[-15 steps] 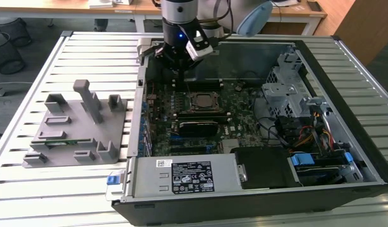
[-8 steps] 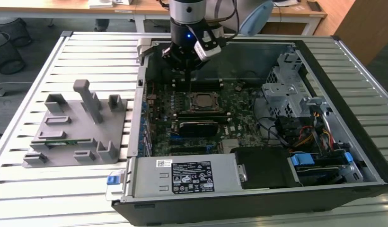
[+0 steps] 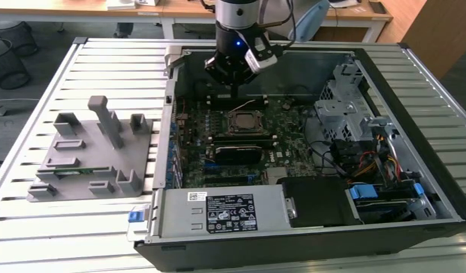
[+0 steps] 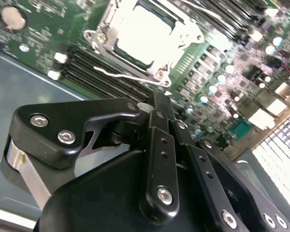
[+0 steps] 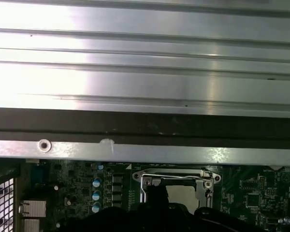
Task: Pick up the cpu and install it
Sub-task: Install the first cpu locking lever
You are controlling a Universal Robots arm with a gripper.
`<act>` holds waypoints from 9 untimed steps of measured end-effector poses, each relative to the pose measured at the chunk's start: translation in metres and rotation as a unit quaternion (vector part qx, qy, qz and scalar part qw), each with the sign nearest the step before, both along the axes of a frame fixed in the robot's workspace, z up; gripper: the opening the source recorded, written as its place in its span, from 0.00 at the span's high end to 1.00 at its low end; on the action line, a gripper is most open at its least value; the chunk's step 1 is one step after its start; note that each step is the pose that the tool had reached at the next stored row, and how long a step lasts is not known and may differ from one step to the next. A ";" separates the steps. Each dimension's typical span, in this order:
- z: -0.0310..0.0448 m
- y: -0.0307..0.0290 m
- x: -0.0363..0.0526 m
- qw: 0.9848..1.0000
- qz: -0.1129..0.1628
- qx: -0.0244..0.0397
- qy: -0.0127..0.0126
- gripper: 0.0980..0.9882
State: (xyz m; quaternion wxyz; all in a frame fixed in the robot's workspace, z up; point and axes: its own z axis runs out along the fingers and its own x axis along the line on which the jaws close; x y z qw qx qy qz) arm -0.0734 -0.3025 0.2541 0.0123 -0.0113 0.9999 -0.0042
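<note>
**Exterior view: gripper hangs over the socket, cpu seated inside it**

In the exterior view the gripper (image 3: pixel 234 85) hangs inside the open case (image 3: pixel 415 187), just above the board (image 3: pixel 294 136) and a little behind the socket (image 3: pixel 244 121). Its fingers (image 3: pixel 234 79) are pressed together and pinch nothing. The second wrist view agrees: the black fingers (image 4: pixel 159 125) meet in a single narrow tip with no gap and no part between them.

The cpu (image 4: pixel 141 33) lies flat in the socket (image 4: pixel 150 38), its pale metal top facing up, framed by the bright metal bracket; a thin lever wire (image 4: pixel 130 76) runs along the socket's edge. In the first wrist view the cpu (image 5: pixel 180 193) shows inside the frame.

On the slatted table (image 3: pixel 104 62), towards the exterior view's left, a grey holder (image 3: pixel 92 153) stands well apart from the gripper.
</note>
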 end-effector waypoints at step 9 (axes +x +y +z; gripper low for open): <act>-0.0018 -0.0036 0.0006 1.000 0.000 0.029 0.000 0.99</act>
